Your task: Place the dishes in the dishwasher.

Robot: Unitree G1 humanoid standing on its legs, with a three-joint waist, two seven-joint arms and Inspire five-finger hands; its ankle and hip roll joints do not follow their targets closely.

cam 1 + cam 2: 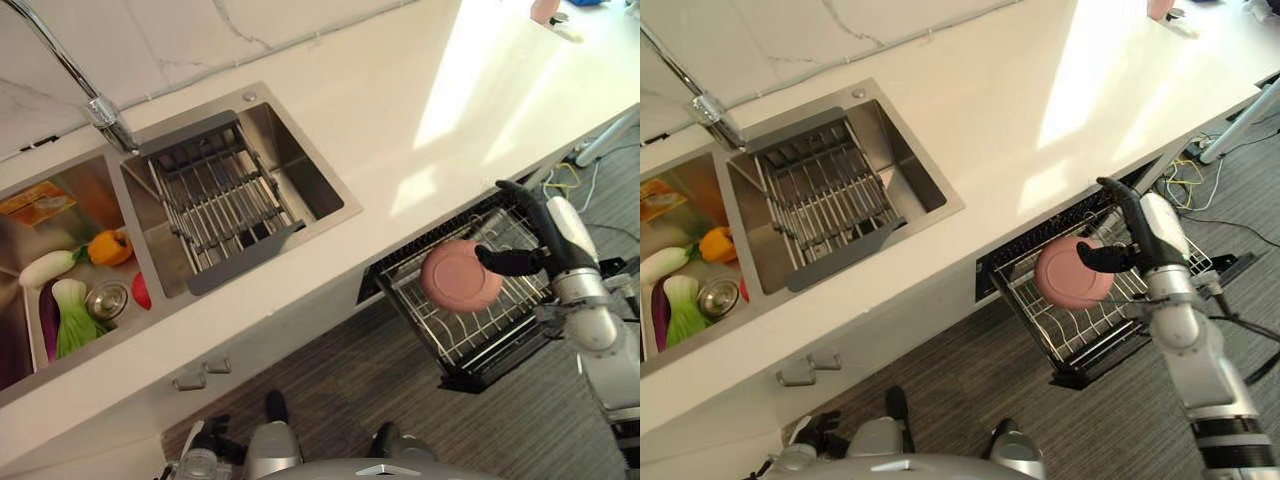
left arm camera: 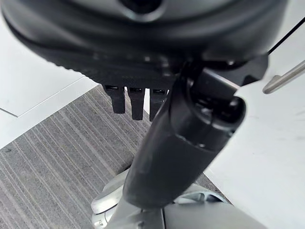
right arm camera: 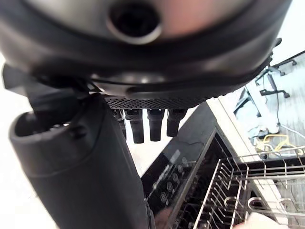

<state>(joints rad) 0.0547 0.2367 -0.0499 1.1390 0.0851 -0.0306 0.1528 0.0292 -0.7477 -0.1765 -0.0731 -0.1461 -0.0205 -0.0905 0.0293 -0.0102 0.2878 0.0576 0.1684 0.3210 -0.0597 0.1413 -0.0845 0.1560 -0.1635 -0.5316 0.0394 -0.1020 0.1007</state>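
In the left eye view, a pink bowl lies upside down in the pulled-out dishwasher rack (image 1: 470,335). The bowl can stay as it lies.

In the right eye view, the counter edge (image 1: 970,255) lies close behind the rack; open floor (image 1: 970,400) is left in front.

In the left wrist view, the left hand (image 2: 138,102) is seen spread over floor.

In the right wrist view, rack wires (image 3: 238,191) are seen ahead.

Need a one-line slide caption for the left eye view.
Right hand is above a pink bowl in the pulled-out dishwasher rack.
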